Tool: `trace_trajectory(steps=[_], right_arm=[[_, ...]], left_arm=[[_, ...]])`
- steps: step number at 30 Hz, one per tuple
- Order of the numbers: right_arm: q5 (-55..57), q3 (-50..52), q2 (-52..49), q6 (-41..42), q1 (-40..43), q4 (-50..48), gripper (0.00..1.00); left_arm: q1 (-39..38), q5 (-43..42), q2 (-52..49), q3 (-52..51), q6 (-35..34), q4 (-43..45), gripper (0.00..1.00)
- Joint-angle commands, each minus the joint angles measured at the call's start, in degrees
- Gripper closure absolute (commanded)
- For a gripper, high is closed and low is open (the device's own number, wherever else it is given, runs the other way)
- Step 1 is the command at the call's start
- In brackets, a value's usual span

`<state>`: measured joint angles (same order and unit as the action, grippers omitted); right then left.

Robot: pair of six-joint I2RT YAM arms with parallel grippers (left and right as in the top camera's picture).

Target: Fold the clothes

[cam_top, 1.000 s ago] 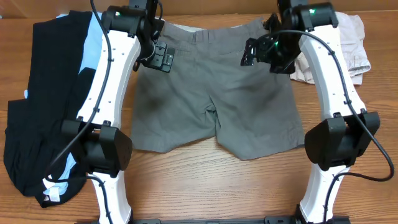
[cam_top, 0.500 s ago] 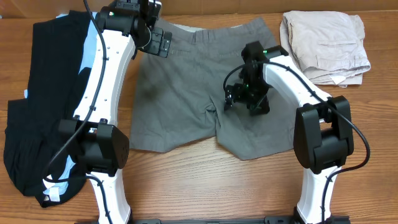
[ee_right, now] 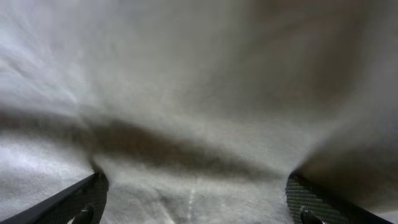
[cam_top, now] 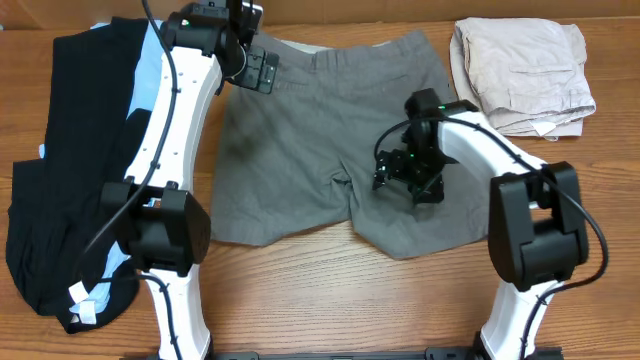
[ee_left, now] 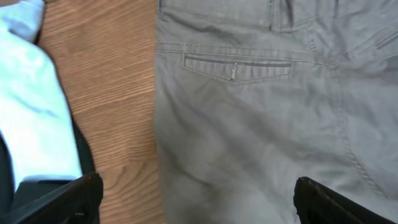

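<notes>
- While both arms reach over it, a pair of taupe-grey shorts [cam_top: 300, 150] lies spread flat at the centre of the wooden table [cam_top: 350, 300]. The waistband is toward 12 o'clock and the legs toward 6 o'clock.
- At 3 o'clock on the shorts, the right claw [cam_top: 408, 178] sits low over one leg. It is released, with fingers wide. Its wrist view is blurred and shows only grey cloth between them.
- At 11 o'clock, the left claw [cam_top: 258, 70] hangs by the waistband corner, also released and grasping nothing. Its wrist view shows a back pocket [ee_left: 237, 67].
- Folded beige shorts [cam_top: 520, 75] rest at 2 o'clock, apart from the grey pair.
- At 9 o'clock, a black garment [cam_top: 60, 180] lies heaped with a light-blue garment [cam_top: 150, 60].
</notes>
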<state>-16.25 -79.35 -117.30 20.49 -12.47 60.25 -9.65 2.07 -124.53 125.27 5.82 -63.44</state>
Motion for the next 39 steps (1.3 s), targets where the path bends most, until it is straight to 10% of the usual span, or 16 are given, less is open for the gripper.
trace_trajectory(steps=[1, 25, 33, 39], right_arm=[[7.52, 5.92, -3.67, 0.55, 5.16, 0.02, 0.02], [5.64, -3.39, 16.37, -8.52, 13.29, 10.19, 0.03], [5.44, -3.45, 21.53, -8.31, 12.31, 10.6, 0.09], [5.44, -3.43, 21.51, -8.31, 12.09, 10.25, 0.09]], left_arm=[[0.09, -1.84, -2.71, 0.02, 2.56, 0.94, 0.0], [0.85, -8.98, -20.55, 0.02, 1.42, 13.2, 0.17], [1.07, -7.3, -21.86, 0.02, -3.43, 10.01, 0.96], [5.31, 1.51, -21.35, 1.38, -13.44, -2.73, 0.96]])
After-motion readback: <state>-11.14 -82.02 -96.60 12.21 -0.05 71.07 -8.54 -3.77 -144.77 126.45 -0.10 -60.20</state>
